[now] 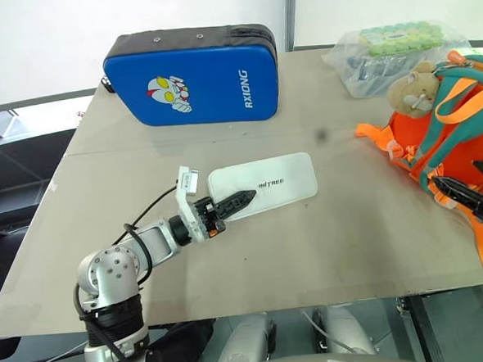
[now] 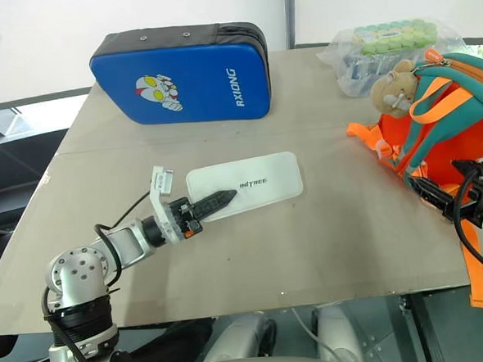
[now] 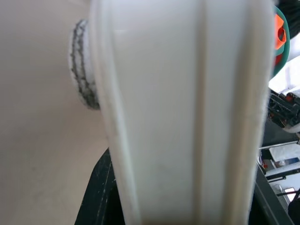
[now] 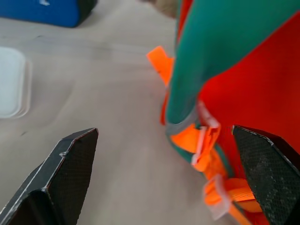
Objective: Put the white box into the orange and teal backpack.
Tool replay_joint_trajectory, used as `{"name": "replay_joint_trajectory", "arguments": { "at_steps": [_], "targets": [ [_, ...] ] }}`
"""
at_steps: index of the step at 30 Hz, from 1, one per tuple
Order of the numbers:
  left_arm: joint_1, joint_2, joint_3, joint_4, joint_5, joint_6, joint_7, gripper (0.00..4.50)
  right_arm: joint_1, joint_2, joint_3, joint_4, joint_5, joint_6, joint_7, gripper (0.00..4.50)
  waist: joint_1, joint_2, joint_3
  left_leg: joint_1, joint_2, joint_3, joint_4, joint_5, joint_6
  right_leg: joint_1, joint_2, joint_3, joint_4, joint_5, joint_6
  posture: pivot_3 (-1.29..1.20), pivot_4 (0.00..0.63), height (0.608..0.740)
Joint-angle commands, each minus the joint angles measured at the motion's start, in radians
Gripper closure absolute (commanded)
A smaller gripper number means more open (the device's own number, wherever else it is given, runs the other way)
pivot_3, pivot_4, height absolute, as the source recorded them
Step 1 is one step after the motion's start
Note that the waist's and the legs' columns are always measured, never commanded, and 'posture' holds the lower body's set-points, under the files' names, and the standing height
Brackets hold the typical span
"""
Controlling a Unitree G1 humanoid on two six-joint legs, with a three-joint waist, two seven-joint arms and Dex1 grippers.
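The white box [image 1: 265,185] is seen lying flat near the middle of the counter [image 1: 311,250], lid up, with small dark lettering on it. Its near-left end is pinched by the left tool [image 1: 241,202] — one black finger is seen lying over the lid, and in the left wrist view the box's edge [image 3: 187,112] is seen wedged between the fingers. The orange and teal backpack [image 1: 456,135] is seen at the counter's right side, well apart from the box, with a tan plush animal [image 1: 414,90] fixed near its top and orange webbing trailing over the counter edge. The right tool [image 4: 164,187] is held just beside the backpack's lower front with its fingers [image 4: 61,183] spread wide (nothing is gripped between them). At the far edge a large blue padded case [image 1: 194,77] is stood on its long side, and a clear bag of green-capped bottles [image 1: 389,49] is seen behind the backpack.
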Motion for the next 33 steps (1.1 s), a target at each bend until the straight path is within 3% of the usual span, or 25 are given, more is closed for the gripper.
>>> {"name": "replay_joint_trajectory", "arguments": {
  "at_steps": [1,4,7,8,9,12,17,18,22,26,30,33],
  "targets": [
    [-0.017,0.017,-0.004,-0.019,-0.017,-0.04,-0.016,3.38,-0.161,0.076,0.094,0.054,-0.02,-0.02,-0.142,0.0,-0.003,0.0,0.0,0.0,0.0,0.0,0.0,0.0,0.0,0.0,0.0,0.0,0.0,0.0,0.0,0.0,0.15,0.739],
    [-0.015,0.022,-0.013,-0.025,-0.02,-0.051,-0.013,3.38,-0.294,0.152,0.185,0.126,-0.065,-0.058,-0.243,0.0,-0.002,0.0,0.0,0.0,0.0,0.001,0.0,0.0,0.0,-0.001,0.0,0.001,0.0,0.0,0.0,0.0,0.15,0.739],
    [-0.015,0.025,-0.007,-0.053,-0.031,-0.073,-0.001,3.38,-0.391,0.181,0.319,0.264,-0.196,-0.212,-0.319,0.0,0.002,0.0,0.0,-0.002,0.0,0.001,-0.001,0.0,0.0,-0.003,0.0,0.0,0.0,0.0,0.0,0.0,0.15,0.739],
    [-0.012,0.027,-0.004,-0.065,-0.037,-0.078,0.002,3.38,-0.406,0.181,0.353,0.298,-0.229,-0.258,-0.328,0.55,0.002,0.0,0.0,-0.003,0.0,0.001,-0.001,0.0,0.0,-0.003,-0.001,0.0,-0.001,0.0,0.0,0.0,0.15,0.739],
    [-0.01,0.029,-0.002,-0.073,-0.042,-0.082,0.005,3.38,-0.41,0.173,0.382,0.319,-0.256,-0.297,-0.327,0.64,0.002,0.0,0.0,-0.003,0.0,0.001,-0.001,0.0,0.0,-0.003,-0.001,0.0,-0.001,0.0,0.0,0.0,0.15,0.739],
    [-0.002,0.036,0.009,-0.095,-0.053,-0.1,0.011,3.38,-0.416,0.15,0.456,0.38,-0.318,-0.408,-0.298,1.85,-0.001,0.0,0.0,-0.003,0.0,0.001,-0.002,0.0,0.0,-0.003,0.0,0.0,-0.002,0.0,0.0,0.0,0.15,0.739],
    [0.008,0.041,0.014,-0.113,-0.079,-0.128,0.029,3.38,-0.449,0.126,0.535,0.489,-0.347,-0.578,-0.183,4.29,-0.006,0.0,0.0,-0.002,0.0,0.001,-0.002,0.0,0.0,-0.003,0.0,0.0,-0.002,0.0,0.0,0.0,0.15,0.739],
    [0.008,0.038,0.016,-0.116,-0.083,-0.139,0.034,3.38,-0.468,0.128,0.549,0.519,-0.338,-0.621,-0.139,4.46,-0.008,0.0,0.0,-0.002,0.0,0.001,-0.001,0.0,0.0,-0.003,0.0,0.001,-0.001,0.0,0.0,0.0,0.15,0.739],
    [-0.011,0.018,0.048,-0.116,-0.118,-0.187,0.07,3.38,-0.556,0.135,0.6,0.588,-0.266,-0.734,0.075,4.46,-0.025,0.0,0.001,-0.002,0.0,0.002,0.0,0.0,0.0,-0.003,0.0,0.001,0.0,0.0,0.0,0.0,0.15,0.739],
    [-0.055,0.029,0.104,-0.101,-0.155,-0.246,0.104,3.38,-0.634,0.139,0.625,0.584,-0.125,-0.712,0.279,4.46,-0.029,0.0,0.001,-0.002,0.001,0.001,-0.001,0.0,0.0,-0.004,0.001,0.001,0.0,0.0,0.0,0.0,0.15,0.739],
    [-0.082,0.091,0.156,-0.106,-0.172,-0.285,0.098,3.38,-0.647,0.093,0.663,0.53,-0.006,-0.616,0.439,4.46,-0.028,0.0,0.001,-0.003,0.001,0.001,-0.001,0.0,0.0,-0.005,0.002,0.001,-0.002,0.0,0.0,0.0,0.15,0.739],
    [-0.069,0.171,0.189,-0.147,-0.11,-0.363,0.038,3.38,-0.598,0.031,0.71,0.507,0.009,-0.583,0.537,4.46,-0.026,0.0,0.002,-0.005,0.001,0.0,-0.002,0.0,0.0,-0.005,0.001,0.0,-0.004,0.0,0.0,0.0,0.15,0.739]
  ]
}}
